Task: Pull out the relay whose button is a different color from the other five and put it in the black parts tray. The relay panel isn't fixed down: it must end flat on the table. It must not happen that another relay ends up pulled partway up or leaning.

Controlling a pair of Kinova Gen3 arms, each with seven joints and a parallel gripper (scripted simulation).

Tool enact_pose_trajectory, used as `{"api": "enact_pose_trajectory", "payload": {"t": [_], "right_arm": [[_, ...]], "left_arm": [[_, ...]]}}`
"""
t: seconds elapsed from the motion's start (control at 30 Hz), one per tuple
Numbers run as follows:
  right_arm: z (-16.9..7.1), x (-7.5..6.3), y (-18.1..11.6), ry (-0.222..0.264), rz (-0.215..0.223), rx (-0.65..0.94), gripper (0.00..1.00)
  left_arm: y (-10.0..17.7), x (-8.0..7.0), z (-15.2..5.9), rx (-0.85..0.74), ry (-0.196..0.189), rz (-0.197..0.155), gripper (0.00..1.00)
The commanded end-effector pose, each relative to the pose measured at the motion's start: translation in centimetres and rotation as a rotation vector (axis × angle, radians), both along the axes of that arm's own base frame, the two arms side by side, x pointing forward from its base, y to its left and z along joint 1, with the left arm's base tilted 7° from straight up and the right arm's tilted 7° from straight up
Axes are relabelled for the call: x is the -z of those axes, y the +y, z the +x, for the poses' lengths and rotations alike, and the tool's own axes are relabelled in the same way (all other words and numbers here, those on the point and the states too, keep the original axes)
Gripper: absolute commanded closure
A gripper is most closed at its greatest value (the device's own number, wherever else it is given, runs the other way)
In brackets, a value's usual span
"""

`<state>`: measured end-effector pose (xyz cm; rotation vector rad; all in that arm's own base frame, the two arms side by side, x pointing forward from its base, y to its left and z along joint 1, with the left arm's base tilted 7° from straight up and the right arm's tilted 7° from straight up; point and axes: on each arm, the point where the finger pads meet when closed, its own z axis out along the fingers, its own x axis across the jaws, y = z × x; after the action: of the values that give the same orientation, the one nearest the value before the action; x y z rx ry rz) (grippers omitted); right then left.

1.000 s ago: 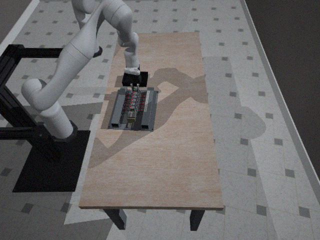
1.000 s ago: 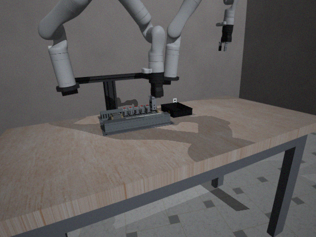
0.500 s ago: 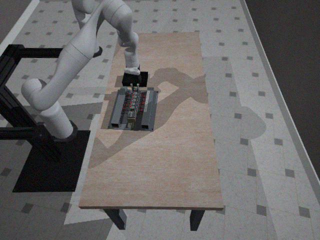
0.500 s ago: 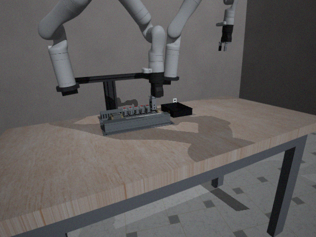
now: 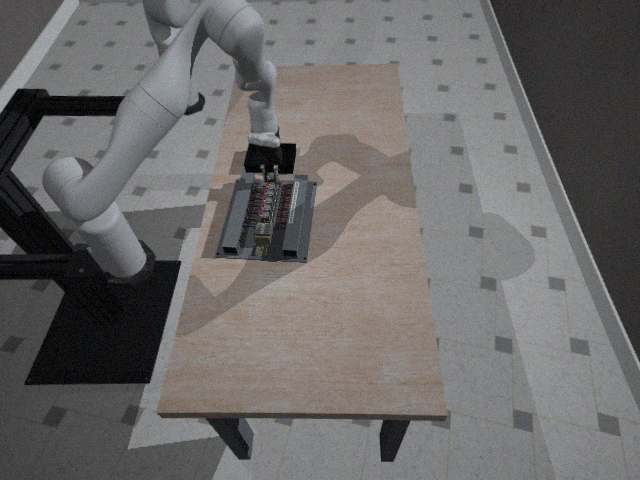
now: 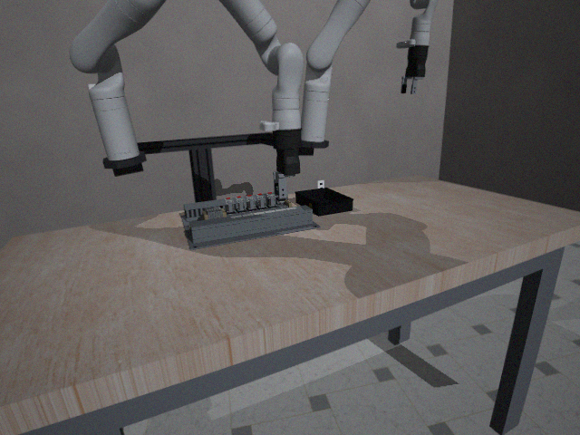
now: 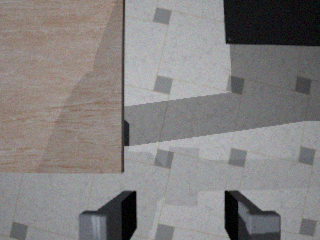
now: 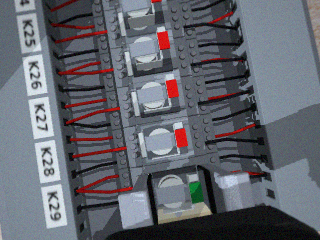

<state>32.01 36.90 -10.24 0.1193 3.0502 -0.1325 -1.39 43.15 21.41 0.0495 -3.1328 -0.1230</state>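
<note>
And here's the right gripper [image 5: 270, 175] [image 6: 282, 198] [image 8: 177, 187], pointing straight down over the end of the relay row, its fingers partway apart and closed against both sides of the relay with the green button [image 5: 270, 177] [image 8: 172, 192]. That's the odd one out! It stands in line at the panel's right end as I look across the counter [image 5: 310, 335] [image 6: 234, 304] [image 7: 55, 75]; it is slightly raised.

Right next to it run the five red-button relays [image 5: 265, 197] [image 6: 249, 202] [image 8: 152, 95], all in one row, all looking upright from here. Red and black wires fan out on both sides, and a strip of white labels [image 8: 42, 117] reads K25 through K29 along one duct. Around them is the grey relay panel [image 5: 232, 222] [image 6: 250, 229] [image 8: 295, 75], lying flat on the counter as far as I can see.

Just past the panel's right end, there's the black parts tray [image 5: 290, 155] [image 6: 337, 206], so close to the action! And way off at the far right, up in the air, hangs the left gripper [image 6: 408, 91] [image 7: 180, 209], fingers wide open, nothing between them, well apart from the panel.

Compared with the top and exterior views of a second and a half-second earlier, the right hand [image 5: 269, 175] [image 6: 281, 198] [image 8: 181, 200] has risen slightly, with the green-button relay [image 8: 175, 194] between its fingers, and the relay panel [image 5: 235, 219] [image 6: 253, 227] [image 8: 290, 65] on the table [image 5: 320, 335] [image 6: 210, 318] [image 7: 55, 100] has stayed put.
</note>
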Motion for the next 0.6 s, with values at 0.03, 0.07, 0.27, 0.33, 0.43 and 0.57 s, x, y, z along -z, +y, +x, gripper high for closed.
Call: {"api": "enact_pose_trajectory", "payload": {"t": [0.03, 0.07, 0.27, 0.33, 0.43, 0.57], "right_arm": [[0.0, -0.6, 0.1, -0.002, 0.002, 0.000, 1.00], [0.0, -0.7, 0.2, -0.002, 0.002, 0.000, 1.00], [0.0, -1.4, 0.2, -0.002, 0.002, 0.000, 1.00], [-0.1, -1.7, 0.2, -0.002, 0.002, 0.000, 1.00], [-0.1, -2.2, 0.3, -0.002, 0.002, 0.000, 1.00], [-0.1, -3.0, 0.3, -0.002, 0.002, 0.000, 1.00]], "left_arm": [[0.0, -0.1, 0.0, 0.000, 0.000, 0.002, 0.00], [0.0, -0.1, 0.0, 0.000, 0.000, 0.002, 0.00], [0.0, -0.1, 0.0, 0.000, 0.000, 0.002, 0.00], [0.0, -0.1, 0.0, 0.000, 0.000, 0.002, 0.00], [0.0, -0.1, 0.0, 0.000, 0.000, 0.002, 0.00], [0.0, -0.1, 0.0, 0.000, 0.000, 0.002, 0.00]]}}
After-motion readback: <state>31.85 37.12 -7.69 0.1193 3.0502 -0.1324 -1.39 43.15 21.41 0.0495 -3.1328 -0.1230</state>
